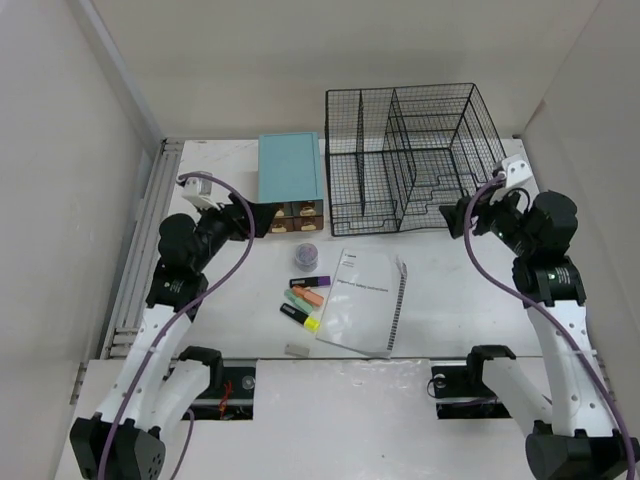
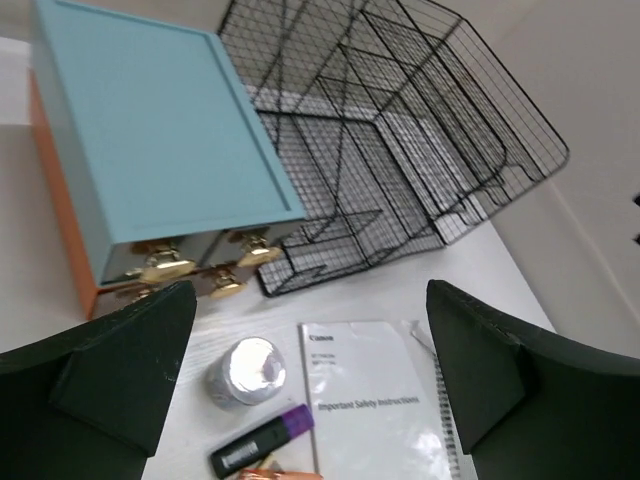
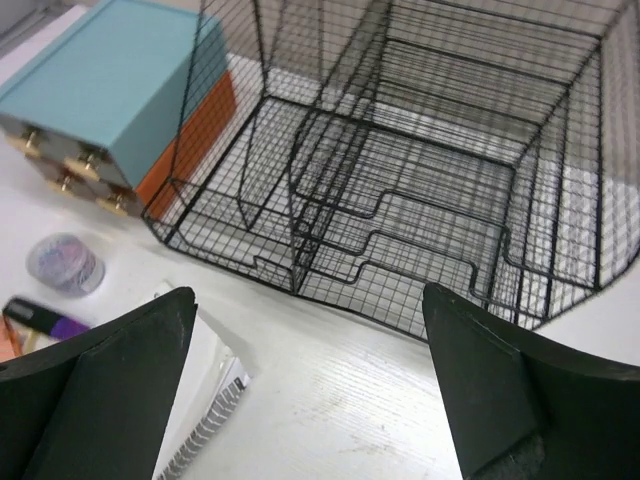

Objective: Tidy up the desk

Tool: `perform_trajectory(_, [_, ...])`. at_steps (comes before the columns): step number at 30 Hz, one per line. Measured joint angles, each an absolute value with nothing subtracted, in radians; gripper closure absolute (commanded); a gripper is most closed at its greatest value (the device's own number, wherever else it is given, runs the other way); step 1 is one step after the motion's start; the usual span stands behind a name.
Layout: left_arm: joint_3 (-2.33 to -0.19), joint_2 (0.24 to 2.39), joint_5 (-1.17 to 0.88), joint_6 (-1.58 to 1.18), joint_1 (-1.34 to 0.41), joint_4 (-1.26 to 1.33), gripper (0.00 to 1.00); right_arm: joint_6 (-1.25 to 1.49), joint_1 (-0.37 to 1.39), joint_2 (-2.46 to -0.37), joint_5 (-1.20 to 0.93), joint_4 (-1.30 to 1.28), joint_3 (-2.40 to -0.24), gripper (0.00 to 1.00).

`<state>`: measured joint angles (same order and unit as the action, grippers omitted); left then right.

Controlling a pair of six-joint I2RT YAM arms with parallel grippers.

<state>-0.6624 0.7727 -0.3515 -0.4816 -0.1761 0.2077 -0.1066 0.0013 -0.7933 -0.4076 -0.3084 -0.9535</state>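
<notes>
The white desk (image 1: 460,300) holds a white booklet (image 1: 362,300) with several highlighters (image 1: 305,298) lying to its left, a small round foil-topped container (image 1: 306,258) and a white eraser (image 1: 298,350). My left gripper (image 1: 250,215) is open and empty, raised in front of the teal drawer box (image 1: 291,170). In the top view it hangs by the box's front left corner. My right gripper (image 1: 458,218) is open and empty, above the bare desk (image 3: 340,390) just in front of the black wire-mesh rack (image 3: 430,180).
The wire-mesh rack (image 1: 410,150) stands at the back right, with the drawer box beside it on the left. A metal rail (image 1: 140,260) runs along the desk's left edge. White walls close in both sides. A purple highlighter (image 2: 262,442) lies by the booklet.
</notes>
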Motion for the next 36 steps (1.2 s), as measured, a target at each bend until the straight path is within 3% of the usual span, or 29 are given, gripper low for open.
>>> perform_trajectory(6, [-0.663, 0.775, -0.399, -0.519, -0.31, 0.168, 0.0, -0.298, -0.001, -0.775, -0.671, -0.367, -0.921, 0.03])
perform_trajectory(7, [-0.663, 0.764, -0.386, -0.523, -0.349, 0.152, 0.0, -0.321, -0.001, -0.781, -0.718, -0.381, -0.921, 0.14])
perform_trajectory(9, [-0.663, 0.737, -0.346, -0.534, -0.42, 0.125, 0.0, -0.355, -0.001, -0.81, -0.792, -0.414, -0.933, 0.25])
perform_trajectory(10, [-0.663, 0.723, -0.314, -0.541, -0.458, 0.112, 0.0, -0.369, -0.001, -0.839, -0.823, -0.435, -0.948, 0.41])
perform_trajectory(11, [-0.663, 0.711, -0.287, -0.549, -0.49, 0.103, 0.0, -0.386, 0.001, -0.873, -0.848, -0.456, -0.968, 0.93])
perform_trajectory(12, [-0.663, 0.703, -0.258, -0.56, -0.519, 0.098, 0.0, -0.4, 0.007, -0.913, -0.864, -0.475, -0.991, 1.0])
perform_trajectory(13, [-0.662, 0.699, -0.219, -0.575, -0.564, 0.098, 0.0, -0.401, 0.017, -0.952, -0.864, -0.488, -1.011, 0.95])
perform_trajectory(15, [-0.643, 0.697, -0.174, -0.6, -0.604, 0.129, 0.01, -0.413, 0.06, -1.005, -0.849, -0.513, -1.031, 0.46])
perform_trajectory(18, [-0.539, 0.695, -0.111, -0.648, -0.694, 0.225, 0.2, -0.448, 0.191, -1.036, -0.828, -0.544, -1.033, 0.0])
perform_trajectory(19, [-0.495, 0.695, -0.096, -0.662, -0.719, 0.249, 0.24, -0.458, 0.246, -1.041, -0.825, -0.551, -1.032, 0.0])
perform_trajectory(20, [-0.452, 0.702, -0.081, -0.674, -0.75, 0.273, 0.39, -0.467, 0.301, -1.045, -0.81, -0.554, -1.031, 0.0])
perform_trajectory(23, [-0.36, 0.725, -0.039, -0.685, -0.823, 0.291, 0.45, -0.483, 0.464, -1.049, -0.728, -0.505, -0.982, 0.04])
perform_trajectory(26, [-0.317, 0.726, -0.002, -0.671, -0.882, 0.304, 0.43, -0.495, 0.599, -1.055, -0.596, -0.444, -0.879, 0.1])
perform_trajectory(29, [-0.3, 0.719, 0.032, -0.646, -0.904, 0.331, 0.32, -0.496, 0.65, -1.09, -0.499, -0.4, -0.806, 0.28])
perform_trajectory(31, [-0.287, 0.717, 0.041, -0.628, -0.906, 0.358, 0.29, -0.473, 0.65, -1.132, -0.435, -0.377, -0.799, 0.33])
perform_trajectory(34, [-0.269, 0.748, 0.035, -0.593, -0.913, 0.411, 0.27, -0.395, 0.624, -1.206, -0.356, -0.327, -0.812, 0.32])
perform_trajectory(36, [-0.268, 0.8, 0.026, -0.564, -0.923, 0.444, 0.26, -0.327, 0.579, -1.248, -0.32, -0.31, -0.826, 0.18])
